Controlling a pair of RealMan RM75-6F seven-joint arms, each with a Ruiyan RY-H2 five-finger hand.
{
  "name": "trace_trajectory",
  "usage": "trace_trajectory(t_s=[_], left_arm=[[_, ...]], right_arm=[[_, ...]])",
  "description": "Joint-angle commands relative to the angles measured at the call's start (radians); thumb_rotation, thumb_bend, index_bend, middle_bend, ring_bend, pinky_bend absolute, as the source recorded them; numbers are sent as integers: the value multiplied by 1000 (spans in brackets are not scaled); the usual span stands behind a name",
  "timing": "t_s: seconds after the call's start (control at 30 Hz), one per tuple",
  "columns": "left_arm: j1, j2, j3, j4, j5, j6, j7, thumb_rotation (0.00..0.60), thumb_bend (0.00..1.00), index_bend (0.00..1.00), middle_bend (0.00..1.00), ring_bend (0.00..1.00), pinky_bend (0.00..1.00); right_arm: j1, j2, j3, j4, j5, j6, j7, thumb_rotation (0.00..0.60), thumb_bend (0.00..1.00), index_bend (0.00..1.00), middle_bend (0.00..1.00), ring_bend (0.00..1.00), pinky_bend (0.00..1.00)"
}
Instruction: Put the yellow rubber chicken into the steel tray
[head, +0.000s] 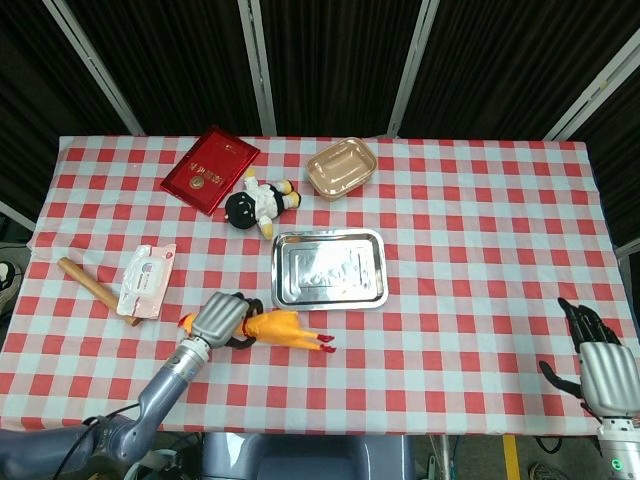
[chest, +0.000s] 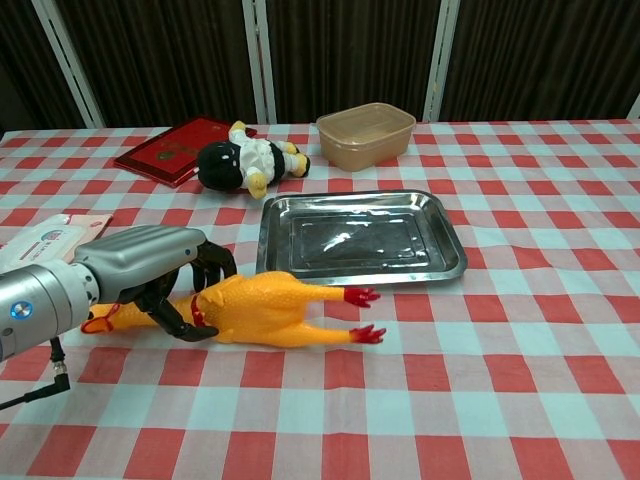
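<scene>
While lying on the bench (chest: 520, 400) beside the tray (chest: 358, 238), being gripped at the neck: chicken (chest: 265, 311), by left robot hand (chest: 150, 268); right robot hand (head: 603, 368) resting spread.

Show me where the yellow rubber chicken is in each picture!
Head view: the yellow rubber chicken lies low and left of middle, with the left hand on its neck end.
Chest view: the chicken lies left of middle.
Shared landmark: the steel tray, just behind the chicken.
</scene>
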Motion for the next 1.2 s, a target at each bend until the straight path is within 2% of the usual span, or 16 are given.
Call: trace_trajectory(t_s=[0.03,0.17,0.33,0.47,0.6,0.9,1.1,1.2], left_arm=[[9,-5,0,21,50,28,-67,600,571,615,668,591,745],[10,10,0,32,135,68,-151,600,595,639,692,610,756],[-11,88,4,20,270,107,-254,600,599,639,685,605,756],[-39,188,-6,-39,356,129,-337,600,599,637,682,601,756],[-77,286,-22,-111,409,122,-322,600,599,636,679,598,756],[-174,372,-93,-193,378,34,-210,600,599,637,677,597,756],[-227,349,-132,-222,330,6,-125,600,599,636,676,597,756],[-254,332,-153,-232,306,-2,-94,600,598,636,675,597,756]], right_arm=[[1,-1,1,0,-2,1,1,600,261,39,166,123,271],[3,1,3,-4,-12,5,5,600,261,87,166,137,278],[10,-3,16,2,-60,51,40,600,262,127,166,158,300],[29,30,9,-29,-91,29,69,600,262,127,166,158,300],[58,88,0,-100,-131,-2,145,600,261,127,166,158,300],[188,202,-24,-228,-265,-119,470,600,259,115,166,158,299],[299,226,-11,-291,-294,-210,661,600,211,81,166,158,299],[357,233,3,-315,-271,-272,741,600,208,78,166,158,300]])
